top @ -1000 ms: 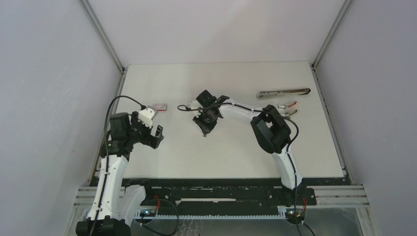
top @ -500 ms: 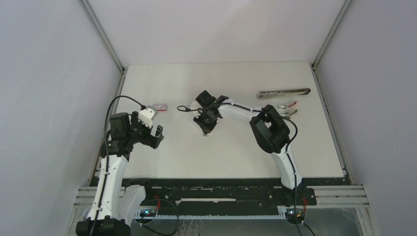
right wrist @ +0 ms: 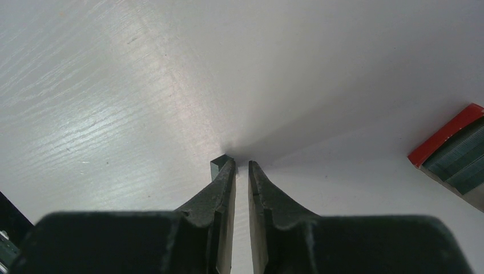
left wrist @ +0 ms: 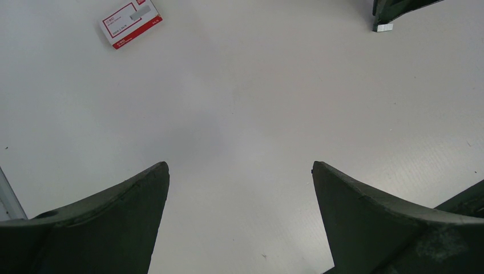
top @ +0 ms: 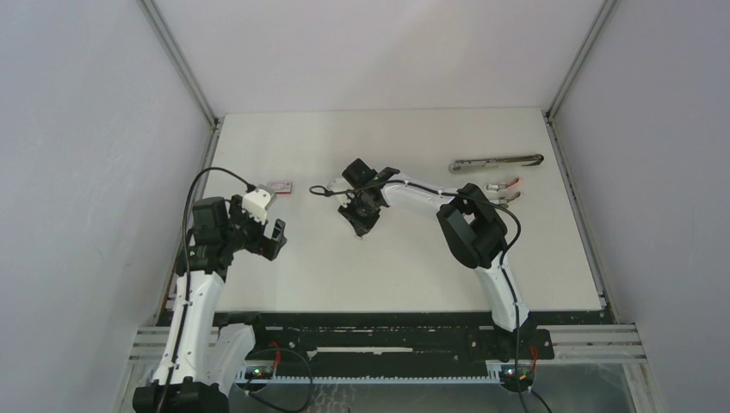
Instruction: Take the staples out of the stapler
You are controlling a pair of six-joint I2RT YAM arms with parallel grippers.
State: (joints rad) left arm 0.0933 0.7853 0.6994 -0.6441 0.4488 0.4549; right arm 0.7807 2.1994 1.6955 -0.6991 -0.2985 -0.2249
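A tiny grey staple strip (right wrist: 218,166) lies on the table against the outer side of my right gripper's left fingertip. It also shows in the left wrist view (left wrist: 383,26). My right gripper (top: 360,222) (right wrist: 241,165) is at the table's middle, pointing down. Its fingers are almost together with a thin empty gap between them. The stapler lies at the far right as a long grey metal bar (top: 497,162) with a shorter red-tipped piece (top: 508,185) below it. My left gripper (top: 274,239) (left wrist: 240,168) is wide open and empty above bare table at the left.
A small flat red-and-white box (top: 281,186) (left wrist: 131,23) lies left of centre. A red-edged box corner (right wrist: 454,154) shows at the right of the right wrist view. Grey walls close in the table on the left, right and far sides.
My right gripper has hardly moved, with the staple strip still at its tip. The left arm has not moved.
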